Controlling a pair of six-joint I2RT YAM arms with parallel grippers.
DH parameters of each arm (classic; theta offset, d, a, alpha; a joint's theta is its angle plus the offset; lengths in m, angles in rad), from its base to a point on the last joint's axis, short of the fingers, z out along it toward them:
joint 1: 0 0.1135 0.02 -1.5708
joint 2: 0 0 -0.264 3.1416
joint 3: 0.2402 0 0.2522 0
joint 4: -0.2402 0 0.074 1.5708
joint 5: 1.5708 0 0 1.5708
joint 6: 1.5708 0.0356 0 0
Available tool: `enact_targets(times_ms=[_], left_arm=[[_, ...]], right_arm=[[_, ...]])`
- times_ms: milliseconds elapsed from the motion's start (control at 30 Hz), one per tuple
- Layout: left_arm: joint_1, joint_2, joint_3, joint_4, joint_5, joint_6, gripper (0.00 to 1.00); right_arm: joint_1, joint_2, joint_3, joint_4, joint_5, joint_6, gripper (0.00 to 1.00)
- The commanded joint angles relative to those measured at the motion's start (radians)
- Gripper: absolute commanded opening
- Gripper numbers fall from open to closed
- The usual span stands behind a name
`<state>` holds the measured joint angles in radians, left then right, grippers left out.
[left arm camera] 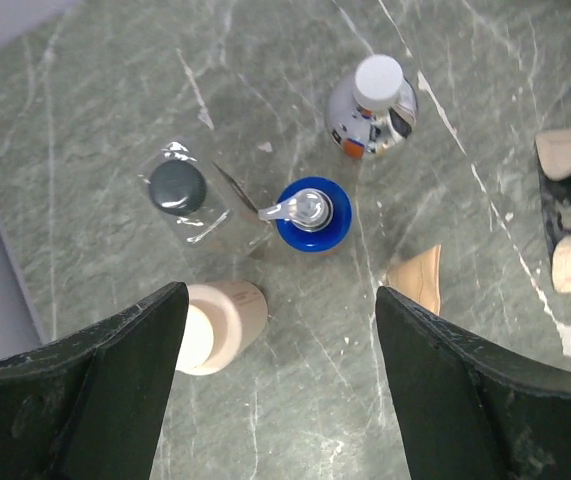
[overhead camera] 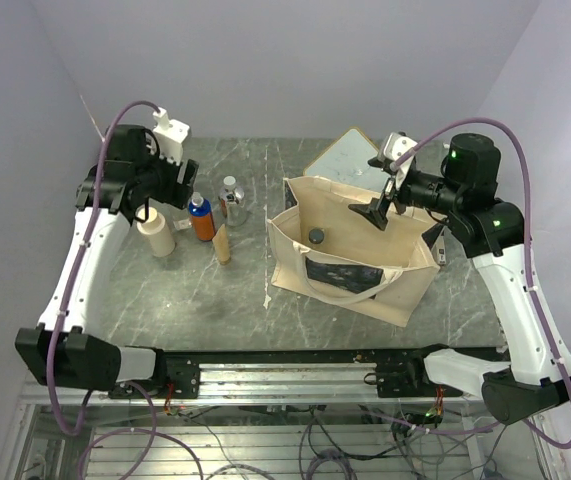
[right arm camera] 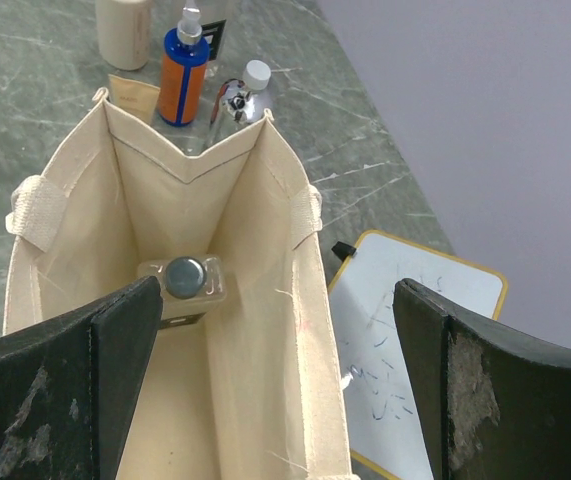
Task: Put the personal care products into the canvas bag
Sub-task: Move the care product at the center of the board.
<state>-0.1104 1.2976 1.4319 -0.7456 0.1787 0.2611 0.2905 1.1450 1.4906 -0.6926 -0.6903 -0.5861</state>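
The canvas bag (right arm camera: 265,300) gapes wide, one capped bottle (right arm camera: 185,277) on its floor; outside, the bottle cluster (left arm camera: 312,215) leaves narrow gaps.

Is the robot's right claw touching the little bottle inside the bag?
Apart. Top view shows the right gripper above the canvas bag, bare bag floor between it and the bottle.

Left gripper (left arm camera: 283,300) spread wide, nothing btwn fingers. Cream cylinder (left arm camera: 220,322) tucked by one finger, tan tube (left arm camera: 417,281) by the other. Beyond: blue-cap pump bottle (left arm camera: 312,214) just beside dark-cap clear bottle (left arm camera: 186,196); white-cap bottle (left arm camera: 371,106) further off. Marble table (left arm camera: 85,120).
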Motion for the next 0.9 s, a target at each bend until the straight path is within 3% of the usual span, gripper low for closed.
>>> enact_targets(times_ms=[0,567,867], left_arm=[[0.006,0.049,0.008,-0.034,0.107,0.095,0.85],[0.006,0.380,0.214,-0.154,0.150,0.255,0.81],[0.006,0.412,0.217,-0.185,0.176,0.276,0.65]], right_arm=[[-0.011,-0.017,-0.021,0.023,-0.022,0.015,0.99],[-0.036,-0.047,-0.046,0.030,-0.053,0.018,0.99],[-0.035,-0.038,-0.057,0.036,-0.060,0.017,0.99]])
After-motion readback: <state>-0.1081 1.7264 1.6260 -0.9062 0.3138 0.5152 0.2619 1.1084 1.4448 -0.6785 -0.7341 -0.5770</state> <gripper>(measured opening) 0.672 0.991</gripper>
